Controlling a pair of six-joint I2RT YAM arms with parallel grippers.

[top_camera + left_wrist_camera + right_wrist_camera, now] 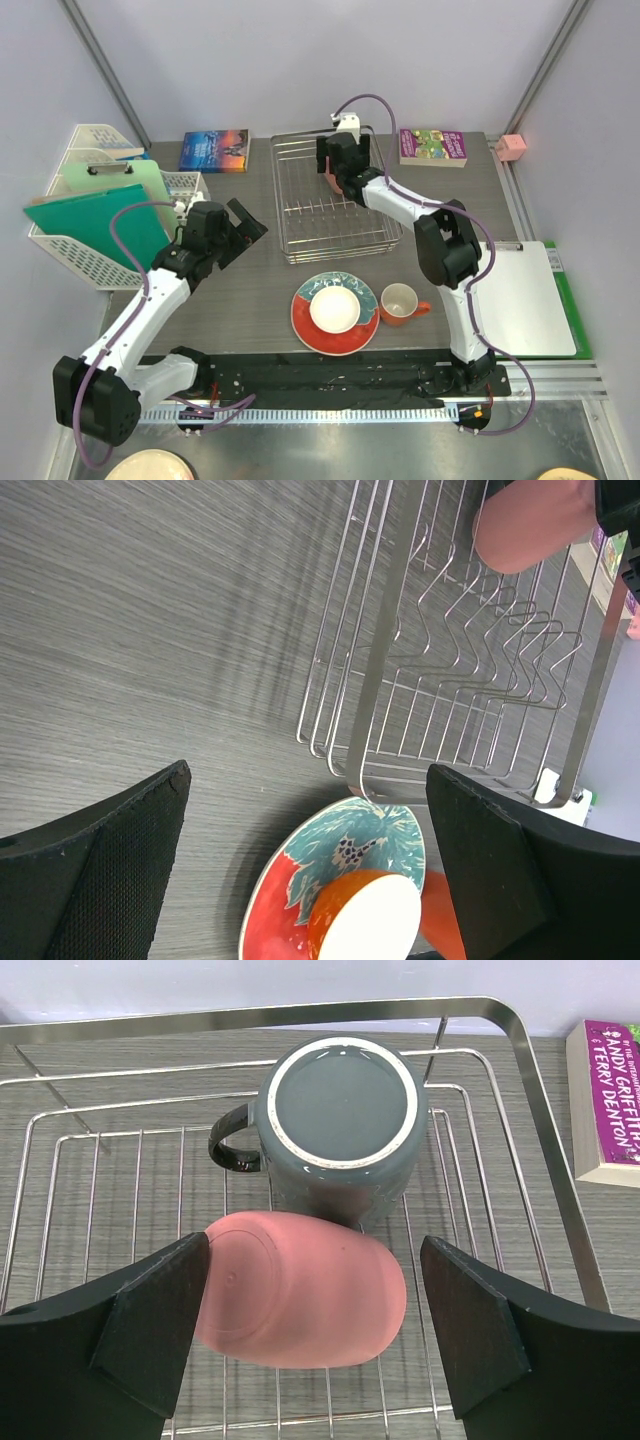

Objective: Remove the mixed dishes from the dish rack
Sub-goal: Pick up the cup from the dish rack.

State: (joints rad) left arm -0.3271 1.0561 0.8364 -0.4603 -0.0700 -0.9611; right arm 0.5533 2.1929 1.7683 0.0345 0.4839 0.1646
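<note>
Lower spread right tool [315, 1260] straight over pink cup [300, 1305], sideways in 12 o'clock half of rack [545, 1130]; pinch across its middle, sparing grey mug [345, 1110] just beside at 12 o'clock. Leave spread left tool [308, 775] at 9 o'clock.

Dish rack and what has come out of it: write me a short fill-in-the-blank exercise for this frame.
1. The dark grey mug stands ___ in the dish rack.
2. The pink cup lies on its ___ below the right gripper, whose fingers are open.
3. In the top view, the small bowl sits on the teal plate, and the orange mug stands to the plate's ___.
4. ___ dishes are in the rack.

Missing words: upside down; side; right; Two
</note>
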